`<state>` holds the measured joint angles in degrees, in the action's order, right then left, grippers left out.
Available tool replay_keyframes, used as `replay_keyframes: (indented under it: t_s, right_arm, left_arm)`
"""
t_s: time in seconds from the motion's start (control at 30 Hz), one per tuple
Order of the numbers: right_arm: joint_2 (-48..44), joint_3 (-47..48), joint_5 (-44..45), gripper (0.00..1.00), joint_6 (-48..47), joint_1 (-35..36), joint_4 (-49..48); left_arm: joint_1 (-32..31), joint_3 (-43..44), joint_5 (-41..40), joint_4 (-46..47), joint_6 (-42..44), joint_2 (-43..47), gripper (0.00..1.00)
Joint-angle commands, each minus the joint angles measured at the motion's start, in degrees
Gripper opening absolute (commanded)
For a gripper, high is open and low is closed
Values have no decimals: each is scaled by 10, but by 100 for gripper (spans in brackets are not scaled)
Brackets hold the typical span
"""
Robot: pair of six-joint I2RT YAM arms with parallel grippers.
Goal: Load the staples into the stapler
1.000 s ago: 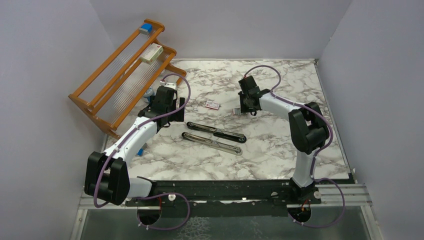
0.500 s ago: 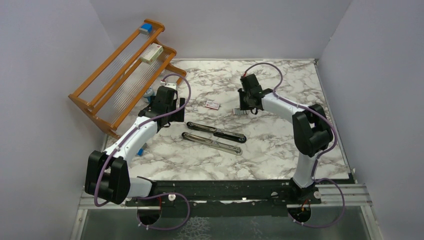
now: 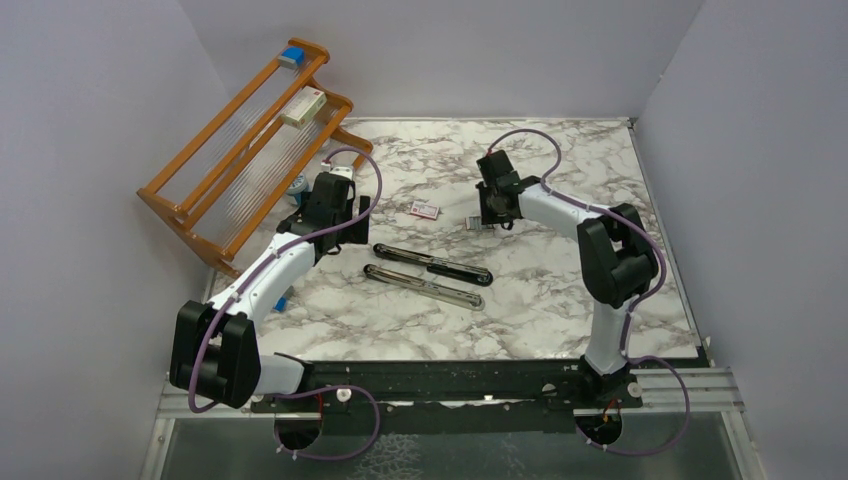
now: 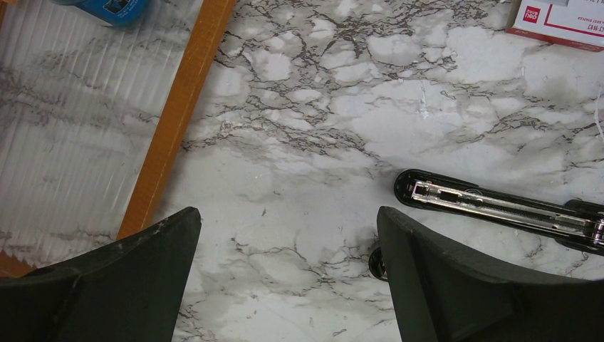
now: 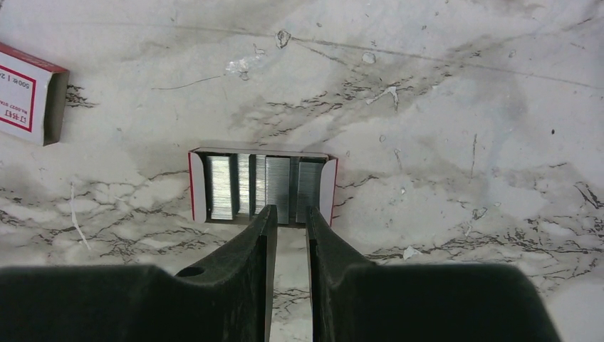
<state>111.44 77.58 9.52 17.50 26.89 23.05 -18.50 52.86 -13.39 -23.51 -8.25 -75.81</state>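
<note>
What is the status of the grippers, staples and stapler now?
Left gripper open, near stapler, its rail exposed. Right gripper narrow, at staples in tray, grip unclear. Nothing between tray and stapler.

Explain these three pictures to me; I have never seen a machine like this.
Two robot arms, left and right, are bolted to a marble table. One picture looks down from above; the other two come from a camera on each wrist. On the table lie a black stapler, a red-and-white packet and a tray of staples. The left gripper stands wide open, holding nothing. The right gripper has its fingers nearly together at the tray; whether they pinch a strip, I cannot tell.
</note>
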Motion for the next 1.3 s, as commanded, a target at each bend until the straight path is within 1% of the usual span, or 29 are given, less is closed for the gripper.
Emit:
replay_keyframes:
  t_s: [0.0,0.43,1.27]
  right_arm:
    - [15,17,30,24,12,-2,22]
    - [17,16,51,24,14,-2,33]
    - [33,27,31,25,20,-2,21]
  left_arm:
    - [-1,12,-7,-6,7,-1,97]
    - [-2,12,-7,-6,7,-1,96]
    - [-1,12,-8,-7,7,0,96]
